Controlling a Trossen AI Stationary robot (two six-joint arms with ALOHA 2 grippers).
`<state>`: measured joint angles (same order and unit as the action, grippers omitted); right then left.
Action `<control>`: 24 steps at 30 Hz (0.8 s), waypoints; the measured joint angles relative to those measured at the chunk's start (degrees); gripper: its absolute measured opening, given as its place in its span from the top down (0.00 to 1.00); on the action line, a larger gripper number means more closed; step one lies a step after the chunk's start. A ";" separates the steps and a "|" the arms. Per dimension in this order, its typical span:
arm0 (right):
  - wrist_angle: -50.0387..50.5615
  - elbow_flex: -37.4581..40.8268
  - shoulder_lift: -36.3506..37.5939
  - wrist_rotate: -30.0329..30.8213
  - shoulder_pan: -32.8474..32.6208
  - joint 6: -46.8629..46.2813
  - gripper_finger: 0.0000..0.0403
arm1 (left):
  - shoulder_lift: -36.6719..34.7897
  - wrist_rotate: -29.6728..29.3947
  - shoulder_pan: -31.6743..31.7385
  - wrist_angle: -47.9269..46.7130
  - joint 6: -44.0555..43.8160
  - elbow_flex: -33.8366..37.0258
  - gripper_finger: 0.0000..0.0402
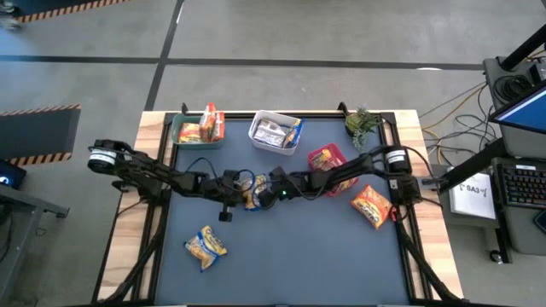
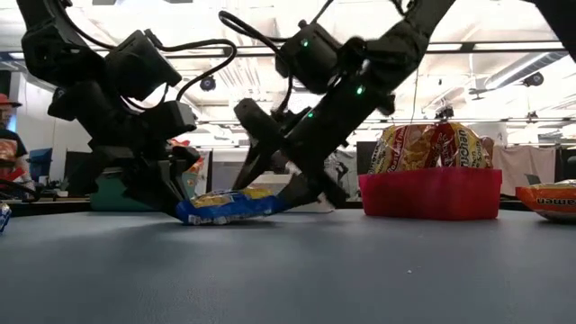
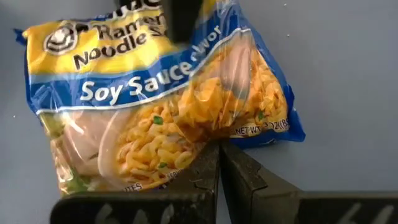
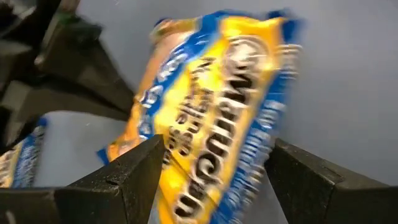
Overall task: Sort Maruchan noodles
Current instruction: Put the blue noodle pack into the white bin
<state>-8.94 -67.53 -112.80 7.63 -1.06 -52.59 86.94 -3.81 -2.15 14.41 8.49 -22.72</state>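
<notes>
Left hand (image 3: 219, 163) is pinching the blue soy sauce packet's (image 3: 168, 99) edge on the desk (image 1: 290, 247); right hand (image 4: 214, 165) is straddling its opposite end, fingers spread, ungripped.

A: From my console, both arms are matte black with blocky joints; a silver motor cap sits at each shoulder.

B: I see black cables looping along the links, and small green lights glowing on the right arm near its end effector (image 2: 292, 184).
</notes>
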 joint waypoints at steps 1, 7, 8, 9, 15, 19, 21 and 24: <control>-2.44 0.04 -0.84 -1.33 0.00 0.67 0.35 | 0.00 -0.02 0.00 -0.02 0.00 0.00 1.00; -10.19 -1.05 -3.91 -7.45 -0.04 2.75 0.35 | 0.00 -0.09 0.02 -0.08 0.00 0.00 1.00; -10.16 -1.10 -3.91 -7.76 -0.04 2.96 0.35 | 0.00 -0.07 0.02 -0.05 0.00 0.02 1.00; -10.25 -1.23 -3.91 -7.86 -0.04 3.15 0.36 | 0.00 -0.11 0.02 -0.07 0.00 0.02 1.00; -10.24 -1.31 -3.78 -7.95 -0.02 3.14 0.41 | 0.02 -0.11 0.02 -0.07 0.00 0.02 1.00; -10.26 -1.31 -3.71 -7.93 -0.02 2.71 0.46 | 0.02 -0.11 0.02 -0.07 0.00 0.02 1.00; -10.30 -1.35 -3.69 -7.95 -0.02 2.65 0.48 | 0.02 -0.11 0.02 -0.02 0.00 0.02 1.00; -10.30 -1.36 -3.69 -7.97 -0.04 1.96 0.50 | 0.01 -0.18 0.02 1.00 -0.06 0.11 1.00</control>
<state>-19.25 -68.88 -116.49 -0.34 -1.10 -50.64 86.94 -4.00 -2.13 15.41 8.43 -22.61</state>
